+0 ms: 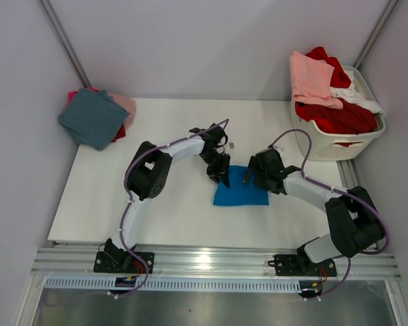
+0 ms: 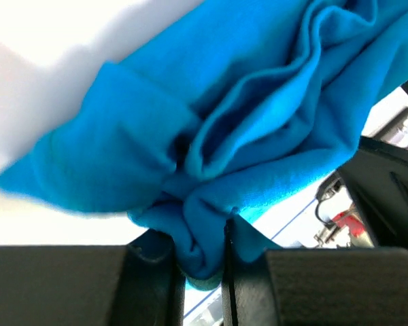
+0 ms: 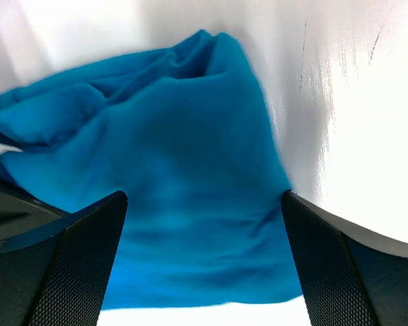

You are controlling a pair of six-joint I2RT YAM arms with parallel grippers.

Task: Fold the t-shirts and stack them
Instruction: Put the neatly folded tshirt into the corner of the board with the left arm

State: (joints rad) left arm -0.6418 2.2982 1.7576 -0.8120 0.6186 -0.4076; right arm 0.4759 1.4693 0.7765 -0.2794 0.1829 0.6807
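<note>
Blue t-shirt (image 1: pixel 243 191) pinched in left gripper (image 1: pixel 220 178), right gripper (image 1: pixel 249 175) spread wide, basket (image 1: pixel 340 141) right, teal stack (image 1: pixel 92 117) left

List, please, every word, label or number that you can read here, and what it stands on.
None can be read.
The blue t-shirt, the folded pile and the basket show no print.
A small sticker at the left arm's base is too small to read.

free: table (image 1: pixel 98 200) front-left | blocked: basket (image 1: pixel 347 144) back-right, tee stack (image 1: pixel 94 117) back-left, left arm (image 1: pixel 149 178) and right arm (image 1: pixel 323 195) over blue tee (image 1: pixel 241 193) mid-table
</note>
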